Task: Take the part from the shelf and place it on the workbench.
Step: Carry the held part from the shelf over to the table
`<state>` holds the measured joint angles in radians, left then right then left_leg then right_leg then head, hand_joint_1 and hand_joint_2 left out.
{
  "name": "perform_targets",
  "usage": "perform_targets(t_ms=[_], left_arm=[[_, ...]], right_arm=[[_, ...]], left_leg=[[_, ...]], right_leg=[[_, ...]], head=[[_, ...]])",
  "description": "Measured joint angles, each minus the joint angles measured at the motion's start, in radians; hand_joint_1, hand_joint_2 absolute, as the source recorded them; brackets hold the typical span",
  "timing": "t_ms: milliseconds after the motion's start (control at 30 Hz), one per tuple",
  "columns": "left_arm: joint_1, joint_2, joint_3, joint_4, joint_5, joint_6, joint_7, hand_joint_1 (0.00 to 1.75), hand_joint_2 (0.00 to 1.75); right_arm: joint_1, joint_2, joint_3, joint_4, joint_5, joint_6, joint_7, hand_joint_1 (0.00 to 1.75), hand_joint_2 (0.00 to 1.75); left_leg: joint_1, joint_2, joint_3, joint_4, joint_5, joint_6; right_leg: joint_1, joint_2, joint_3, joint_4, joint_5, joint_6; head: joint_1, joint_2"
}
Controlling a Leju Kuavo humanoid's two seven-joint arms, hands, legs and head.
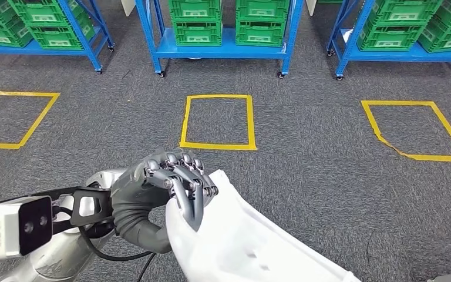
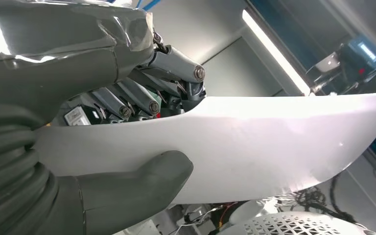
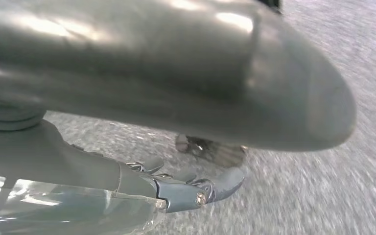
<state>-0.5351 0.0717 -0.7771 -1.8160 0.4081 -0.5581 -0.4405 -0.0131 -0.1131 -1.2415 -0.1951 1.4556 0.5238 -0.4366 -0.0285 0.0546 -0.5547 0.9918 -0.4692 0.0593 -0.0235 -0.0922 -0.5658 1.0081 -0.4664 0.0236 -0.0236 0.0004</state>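
Left hand clamped on the long, curved, smooth white plastic part, dark fingers over its upper edge, thick grey thumb pressed to its flat face. Part carried low at 6 o'clock, slanting toward 5 o'clock above the grey carpet. Right hand over blurred carpet, fingers curled; holding nothing. Yellow tape square at 12 o'clock, others at 10 and 2. Blue metal shelves with green plastic crates beyond.
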Motion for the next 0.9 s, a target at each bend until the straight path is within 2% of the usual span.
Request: perform_targets(t_ms=[67, 133, 167, 200, 233, 267, 333, 367, 400, 433, 500, 567, 633, 700, 733, 767, 800, 867, 900], left_arm=[[-0.006, -0.001, -0.004, 0.004, 0.009, -0.019, 0.0, 1.69, 1.75], [-0.012, -0.003, -0.015, 0.008, 0.014, -0.038, 0.015, 1.69, 1.75], [-0.012, -0.004, -0.023, 0.009, 0.017, -0.044, 0.023, 1.69, 1.75], [-0.011, -0.005, -0.03, 0.009, 0.02, -0.046, 0.031, 1.69, 1.75], [-0.01, -0.005, -0.035, 0.009, 0.023, -0.047, 0.035, 1.69, 1.75], [-0.01, -0.005, -0.039, 0.009, 0.027, -0.047, 0.037, 1.69, 1.75], [-0.011, -0.005, -0.045, 0.008, 0.036, -0.05, 0.038, 1.69, 1.75], [-0.012, -0.006, -0.047, 0.008, 0.041, -0.053, 0.038, 1.69, 1.75], [-0.013, -0.007, -0.051, 0.007, 0.046, -0.057, 0.037, 1.69, 1.75], [-0.013, -0.008, -0.054, 0.007, 0.05, -0.06, 0.035, 1.69, 1.75], [-0.013, -0.009, -0.061, 0.004, 0.052, -0.061, 0.027, 1.69, 1.75], [-0.016, -0.009, -0.065, 0.0, 0.053, -0.061, 0.021, 1.69, 1.75], [-0.02, -0.009, -0.068, -0.004, 0.052, -0.059, 0.017, 1.69, 1.75], [-0.019, -0.009, -0.07, -0.004, 0.052, -0.058, 0.016, 1.69, 1.75], [-0.018, -0.009, -0.07, -0.005, 0.051, -0.058, 0.015, 1.69, 1.75], [-0.018, -0.008, -0.07, -0.006, 0.051, -0.057, 0.015, 1.69, 1.75], [-0.018, -0.008, -0.07, -0.008, 0.051, -0.056, 0.015, 1.69, 1.75], [-0.02, -0.008, -0.069, -0.015, 0.051, -0.053, 0.014, 1.69, 1.75], [-0.02, -0.008, -0.068, -0.018, 0.051, -0.052, 0.014, 1.69, 1.75]], right_arm=[[-0.003, -0.003, 0.012, 0.01, 0.014, -0.005, 0.0, 0.0, 0.0], [-0.002, -0.013, 0.025, 0.02, 0.028, -0.007, -0.001, 0.0, 0.0], [-0.001, -0.02, 0.032, 0.024, 0.034, -0.008, -0.001, 0.0, 0.0], [-0.001, -0.025, 0.038, 0.028, 0.037, -0.008, -0.001, 0.0, 0.0], [-0.001, -0.029, 0.043, 0.031, 0.04, -0.009, -0.001, 0.0, 0.0], [-0.001, -0.032, 0.048, 0.034, 0.041, -0.009, -0.001, 0.0, 0.0], [-0.002, -0.038, 0.055, 0.039, 0.05, -0.012, -0.001, 0.0, 0.0], [-0.002, -0.04, 0.061, 0.043, 0.058, -0.014, 0.0, 0.0, 0.0], [-0.003, -0.042, 0.069, 0.047, 0.07, -0.017, 0.0, 0.0, 0.0], [-0.004, -0.044, 0.079, 0.051, 0.082, -0.02, 0.0, 0.0, 0.0], [-0.007, -0.045, 0.103, 0.058, 0.101, -0.026, 0.002, 0.0, 0.0], [-0.008, -0.046, 0.132, 0.064, 0.109, -0.033, 0.004, 0.0, 0.0], [-0.006, -0.048, 0.159, 0.068, 0.112, -0.037, 0.005, 0.0, 0.0], [-0.003, -0.048, 0.179, 0.07, 0.115, -0.037, 0.006, 0.0, 0.0], [-0.003, -0.049, 0.187, 0.071, 0.115, -0.037, 0.006, 0.0, 0.0], [-0.003, -0.049, 0.195, 0.072, 0.116, -0.037, 0.005, 0.0, 0.0], [-0.004, -0.049, 0.202, 0.072, 0.116, -0.039, 0.005, 0.0, 0.0], [-0.005, -0.048, 0.215, 0.073, 0.116, -0.043, 0.003, 0.0, 0.0], [-0.005, -0.048, 0.219, 0.074, 0.116, -0.045, 0.003, 0.0, 0.0]], left_leg=[[0.007, -0.022, 0.01, -0.028, 0.024, 0.005], [0.01, -0.045, 0.009, -0.04, 0.039, 0.006], [0.01, -0.058, 0.003, -0.039, 0.043, 0.006], [0.01, -0.072, -0.001, -0.038, 0.045, 0.005], [0.01, -0.085, -0.004, -0.037, 0.047, 0.003], [0.011, -0.097, -0.007, -0.033, 0.048, 0.002], [0.013, -0.12, -0.014, -0.017, 0.044, -0.006], [0.012, -0.131, -0.022, -0.004, 0.04, -0.011], [0.012, -0.139, -0.031, 0.007, 0.037, -0.017], [0.012, -0.145, -0.038, 0.014, 0.035, -0.022], [0.015, -0.151, -0.047, 0.02, 0.035, -0.027], [0.017, -0.12, -0.066, 0.056, 0.012, -0.038], [0.022, -0.076, -0.118, 0.166, -0.045, -0.051], [0.029, -0.062, -0.178, 0.289, -0.091, -0.058], [0.031, -0.059, -0.19, 0.311, -0.092, -0.058], [0.032, -0.056, -0.181, 0.292, -0.074, -0.056], [0.03, -0.049, -0.151, 0.235, -0.044, -0.05], [0.02, -0.01, -0.075, 0.092, 0.006, -0.032], [0.013, 0.008, -0.052, 0.045, 0.016, -0.024]], right_leg=[[0.001, 0.026, -0.016, 0.032, -0.022, 0.0], [0.0, 0.068, -0.068, 0.143, -0.077, -0.008], [0.0, 0.079, -0.098, 0.209, -0.102, -0.009], [-0.001, 0.083, -0.12, 0.255, -0.117, -0.006], [-0.002, 0.085, -0.124, 0.266, -0.115, 0.001], [-0.004, 0.087, -0.109, 0.237, -0.098, 0.011], [-0.011, 0.107, -0.041, 0.103, -0.046, 0.031], [-0.014, 0.117, -0.015, 0.049, -0.028, 0.031], [-0.014, 0.124, 0.0, 0.017, -0.019, 0.027], [-0.011, 0.126, 0.002, 0.009, -0.017, 0.019], [-0.007, 0.11, 0.002, 0.01, -0.013, 0.005], [-0.01, 0.097, 0.002, 0.009, -0.011, -0.006], [-0.01, 0.081, 0.002, 0.008, -0.01, -0.013], [-0.008, 0.061, 0.0, 0.008, -0.011, -0.014], [-0.007, 0.05, 0.0, 0.008, -0.011, -0.014], [-0.006, 0.039, 0.0, 0.008, -0.011, -0.015], [-0.003, 0.028, 0.001, 0.008, -0.012, -0.015], [0.002, 0.007, 0.002, 0.007, -0.012, -0.014], [0.004, -0.003, 0.002, 0.006, -0.013, -0.012]], head=[[0.001, 0.0], [0.004, 0.0], [0.005, 0.0], [0.006, 0.0], [0.006, 0.0], [0.006, 0.0], [0.007, 0.0], [0.006, 0.0], [0.006, 0.0], [0.007, 0.0], [0.007, 0.0], [0.002, 0.0], [-0.005, 0.0], [-0.007, 0.0], [-0.008, 0.0], [-0.008, 0.0], [-0.008, 0.0], [-0.008, 0.0], [-0.008, 0.0]])
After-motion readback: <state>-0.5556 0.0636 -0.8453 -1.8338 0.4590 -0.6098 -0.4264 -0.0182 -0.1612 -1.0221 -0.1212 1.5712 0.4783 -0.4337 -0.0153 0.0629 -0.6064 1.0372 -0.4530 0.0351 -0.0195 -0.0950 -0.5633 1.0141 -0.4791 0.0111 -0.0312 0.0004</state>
